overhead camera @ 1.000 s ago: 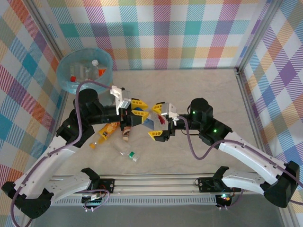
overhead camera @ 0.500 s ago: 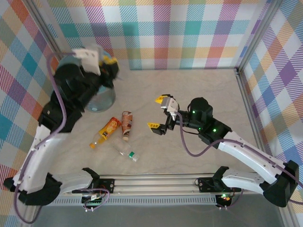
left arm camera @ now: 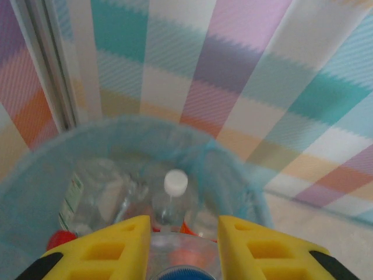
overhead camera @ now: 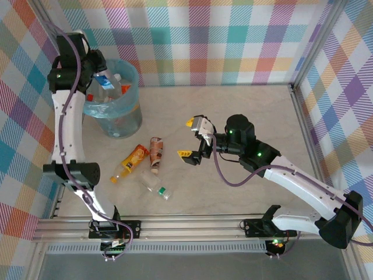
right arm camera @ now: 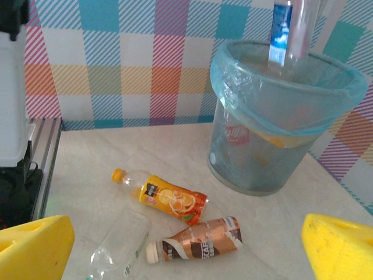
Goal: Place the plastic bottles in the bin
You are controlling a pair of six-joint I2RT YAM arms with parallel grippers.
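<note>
The blue-labelled bottle (right arm camera: 281,35) hangs roughly vertical just above the mouth of the bin (right arm camera: 274,146), clamped between my left fingers (left arm camera: 111,248), which are closed tight on it. I have it over the middle of the opening and clear of the rim, so that letting go should drop it straight into the light blue liner bag (overhead camera: 99,108) and not onto the edge.

Down inside the bin I can see several bottles lying, one with a white cap (left arm camera: 175,181) and one with a red cap (left arm camera: 56,239). The bin stands at the far left of the worktop (overhead camera: 245,111), close to the checked wall.

Three are left to do, all on their sides nearer my side of the worktop. The orange-labelled bottle (overhead camera: 133,161) and the brown-labelled bottle (overhead camera: 155,153) lie just beside each other, and the clear bottle with a green cap (overhead camera: 154,188) is a little nearer the arm bases.

My right fingers (overhead camera: 185,154) are spread wide with nothing between them. They hover just right of the brown one and face the group, well placed, I judge, to take the next bottle.
</note>
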